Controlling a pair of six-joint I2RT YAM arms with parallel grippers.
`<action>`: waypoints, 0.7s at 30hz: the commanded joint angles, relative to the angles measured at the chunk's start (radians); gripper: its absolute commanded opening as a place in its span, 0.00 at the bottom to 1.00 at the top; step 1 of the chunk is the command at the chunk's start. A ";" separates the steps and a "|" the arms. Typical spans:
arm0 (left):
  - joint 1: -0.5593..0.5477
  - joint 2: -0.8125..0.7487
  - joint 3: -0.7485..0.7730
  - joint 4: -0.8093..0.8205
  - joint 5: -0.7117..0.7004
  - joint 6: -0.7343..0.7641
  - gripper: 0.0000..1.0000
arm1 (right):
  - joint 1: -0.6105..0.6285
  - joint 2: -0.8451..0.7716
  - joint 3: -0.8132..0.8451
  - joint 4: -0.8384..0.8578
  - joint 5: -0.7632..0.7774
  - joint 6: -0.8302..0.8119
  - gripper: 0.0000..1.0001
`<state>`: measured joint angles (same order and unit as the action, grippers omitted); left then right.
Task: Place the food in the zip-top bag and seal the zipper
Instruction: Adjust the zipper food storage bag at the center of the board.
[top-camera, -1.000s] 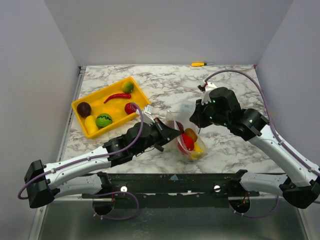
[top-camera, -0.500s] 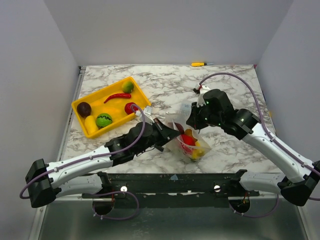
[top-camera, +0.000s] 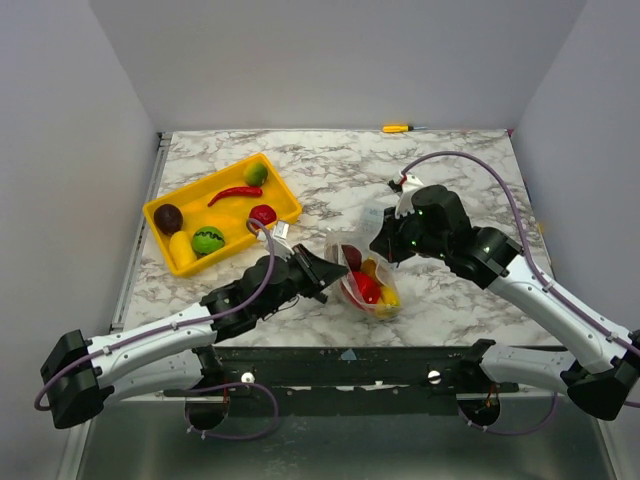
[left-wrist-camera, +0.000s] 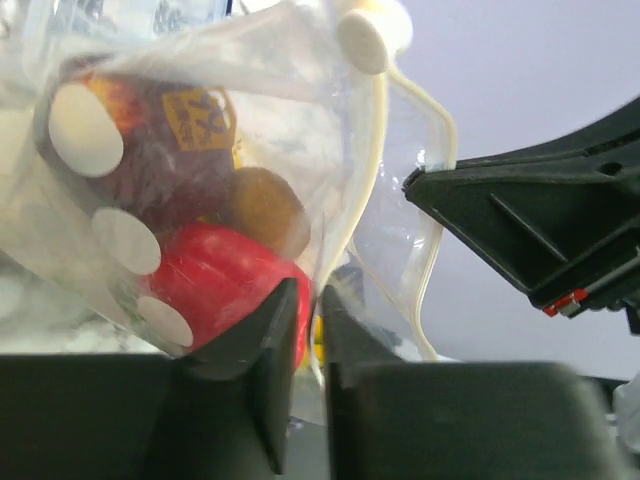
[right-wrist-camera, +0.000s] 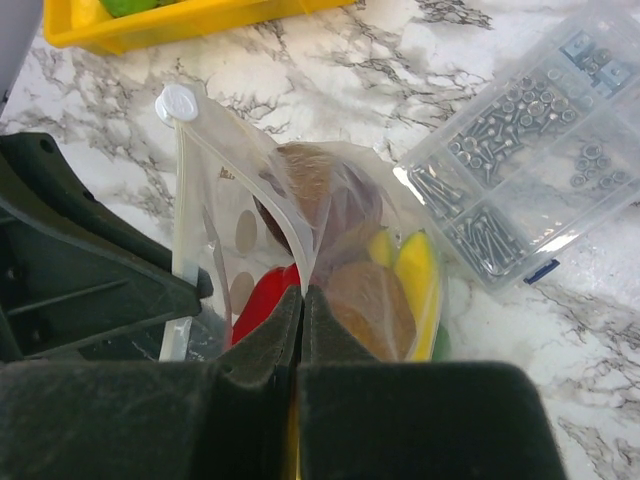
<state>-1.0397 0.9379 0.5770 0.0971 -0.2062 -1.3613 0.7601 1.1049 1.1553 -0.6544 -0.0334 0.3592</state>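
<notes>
Clear, floppy film is what both arms have to manage: the zip-top bag (top-camera: 365, 285) stands near the front middle of the table, between the two grippers, with red, yellow and dark purple food (left-wrist-camera: 220, 285) bunched inside it. The right gripper (right-wrist-camera: 302, 300) is clenched on the bag's upper film, while the left gripper (left-wrist-camera: 308, 295) has its jaws a sliver apart with the film running down into the gap – whether it truly pinches, I cannot tell. The mouth looks unsealed, the zipper (left-wrist-camera: 375, 180) curving loose on the left side. To do this well, I judge, each arm should hold the rim itself, not the wall below it, pull the two ends gently apart so the strip lies straight, and keep the food low so nothing bulges into the seal – then press along it. More pieces lie in the yellow tray (top-camera: 285, 195) at the far left. The marble-patterned table (top-camera: 450, 170) also carries a clear box of screws (right-wrist-camera: 520, 180) just beyond the bag and a yellow screwdriver (top-camera: 397, 128) at the far edge; plain grey walls close the space in
</notes>
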 joint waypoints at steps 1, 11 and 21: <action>0.053 -0.059 -0.025 0.158 0.086 0.151 0.32 | 0.005 -0.018 -0.025 0.056 -0.006 -0.026 0.00; 0.342 -0.146 0.052 0.006 0.648 0.751 0.78 | 0.005 -0.011 -0.015 0.050 -0.028 -0.038 0.00; 0.578 -0.039 0.004 0.233 0.986 1.118 0.84 | 0.005 -0.008 -0.017 0.047 -0.063 -0.051 0.00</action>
<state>-0.5541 0.8341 0.6788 0.0441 0.5133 -0.3798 0.7601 1.1046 1.1389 -0.6216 -0.0586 0.3237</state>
